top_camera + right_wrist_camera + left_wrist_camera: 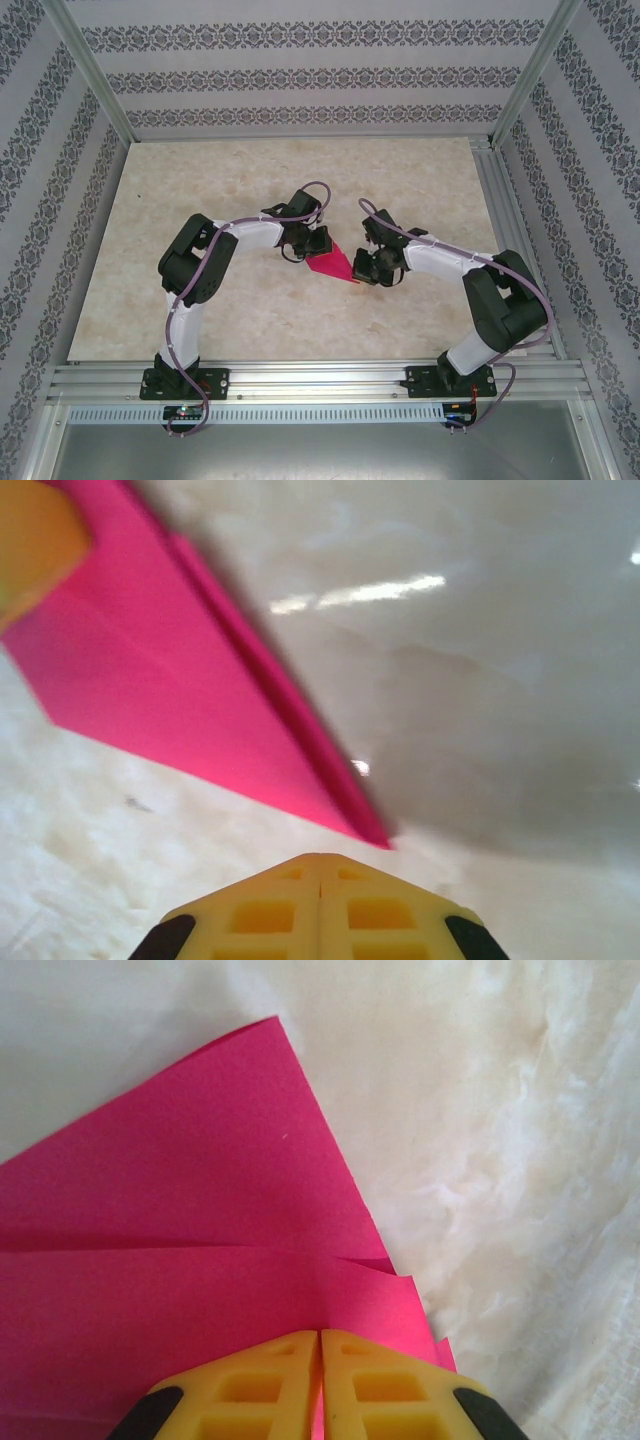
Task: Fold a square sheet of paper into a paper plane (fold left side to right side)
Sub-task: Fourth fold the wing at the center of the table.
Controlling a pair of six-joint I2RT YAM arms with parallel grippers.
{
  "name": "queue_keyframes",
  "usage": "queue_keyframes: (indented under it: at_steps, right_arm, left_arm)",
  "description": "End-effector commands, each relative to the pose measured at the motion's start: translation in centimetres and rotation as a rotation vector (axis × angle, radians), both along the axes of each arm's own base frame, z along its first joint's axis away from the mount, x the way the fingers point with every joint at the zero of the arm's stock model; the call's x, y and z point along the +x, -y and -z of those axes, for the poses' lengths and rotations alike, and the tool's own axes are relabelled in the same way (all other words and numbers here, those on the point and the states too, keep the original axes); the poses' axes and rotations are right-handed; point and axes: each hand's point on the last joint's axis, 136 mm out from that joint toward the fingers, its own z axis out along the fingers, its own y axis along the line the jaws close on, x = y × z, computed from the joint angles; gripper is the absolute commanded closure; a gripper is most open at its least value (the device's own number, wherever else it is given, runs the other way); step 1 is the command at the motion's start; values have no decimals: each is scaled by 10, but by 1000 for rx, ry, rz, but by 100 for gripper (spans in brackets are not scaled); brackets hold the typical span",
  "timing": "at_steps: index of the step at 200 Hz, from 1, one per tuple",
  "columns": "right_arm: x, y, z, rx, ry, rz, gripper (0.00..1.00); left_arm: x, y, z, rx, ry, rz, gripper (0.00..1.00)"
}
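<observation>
One pointed, folded sheet of magenta-pink paper [331, 264] is lying on one beige marbled tabletop [230, 180]. Two yellow-fingered grippers are flanking it: the left gripper [319, 1334] and the right gripper [320, 857].

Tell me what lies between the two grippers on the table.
The folded pink paper, a pointed wedge, lies between the left gripper and the right gripper in the top view, its tip toward the right gripper.

sheet of paper [190, 1210] cropped at left wrist view's edge, blurry from right wrist
</observation>
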Motion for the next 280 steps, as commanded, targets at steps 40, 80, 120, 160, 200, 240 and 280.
queue_keyframes:
  at_steps: [40, 80, 120, 160, 200, 240, 280]
  right_arm:
    - [30, -25, 7, -38, 43, -40, 93]
    - [30, -10, 27, -90, 5, -9, 94]
    - [9, 11, 43, -112, -54, 24, 94]
    - [-9, 37, 52, -103, -92, 90, 94]
    - [-17, 60, 58, -119, -125, 109, 94]
    - [-21, 75, 64, -102, -159, 143, 94]
    - [-20, 90, 61, -105, -160, 177, 94]
  left_arm:
    - [-6, -28, 38, 154, -39, -30, 87]
    - [-6, -29, 37, 163, -38, -32, 87]
    - [-7, -31, 39, 173, -40, -33, 87]
    - [-7, -32, 39, 179, -39, -33, 87]
    - [-7, -33, 40, 184, -40, -34, 87]
    - [-9, -35, 41, 192, -42, -37, 87]
    - [-10, -39, 42, 209, -41, -37, 87]
